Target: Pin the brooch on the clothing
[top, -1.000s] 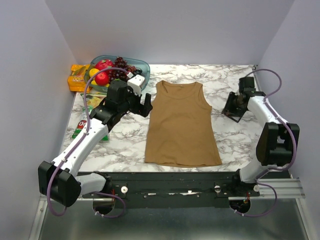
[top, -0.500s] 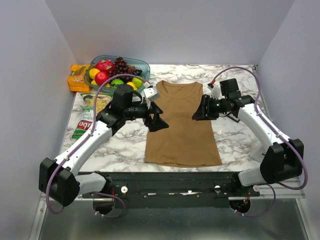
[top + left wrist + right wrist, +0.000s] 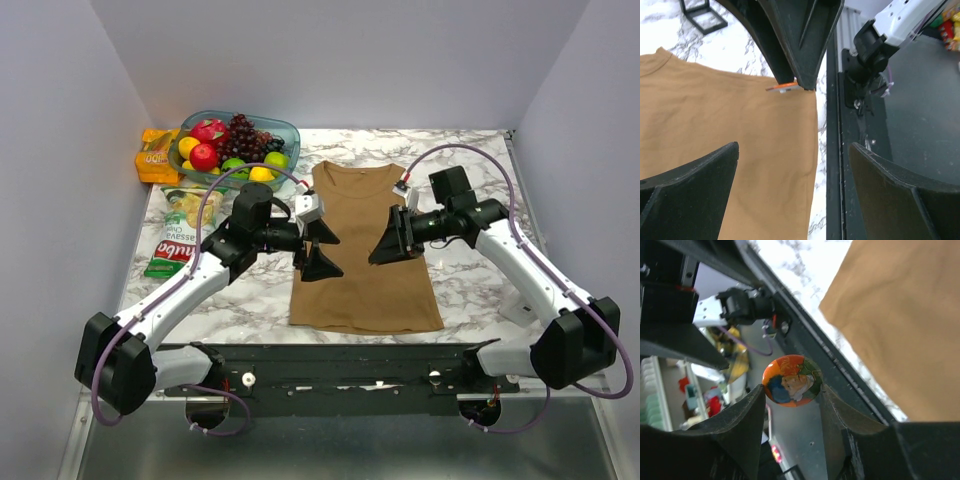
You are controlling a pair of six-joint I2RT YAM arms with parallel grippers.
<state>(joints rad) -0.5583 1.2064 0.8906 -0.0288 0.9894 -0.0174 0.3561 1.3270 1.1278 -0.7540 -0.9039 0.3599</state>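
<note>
Holding: right gripper (image 3: pixel 388 246) is clamped partway on the brooch (image 3: pixel 792 380), fingers on opposite rim edges (picture face towards its wrist camera).
Why that grip: my guess is that the edge pinch leaves the back free to meet the fabric. I can't see the pin or clasp.
Brooch position: at the right fingertips, over the clothing (image 3: pixel 362 215), not touching it. The left wrist view shows it edge-on, just ahead of the left hand.
Left gripper (image 3: pixel 322 252): jaws spread wide, nothing between them. It hovers over the cloth's near-left part, tips pointed at the right gripper.
Why it's there: probably staged to hold the fabric down or bunch it for the pin. Judgement only.
Clothing: lies flat on the marble table (image 3: pixel 250 290), neck away from the arm bases, directly below both hands.
Around: fruit bowl (image 3: pixel 240 145), chips bag (image 3: pixel 178 235) and orange packet (image 3: pixel 155 160) sit behind and outboard of the left hand, the bowl right beside the cloth. A black square frame (image 3: pixel 715 26) sits beyond the right fingertips in the left wrist view.
In the way: nothing between the hands and the fabric. The real risk is the two grippers meeting, tips near each other.
</note>
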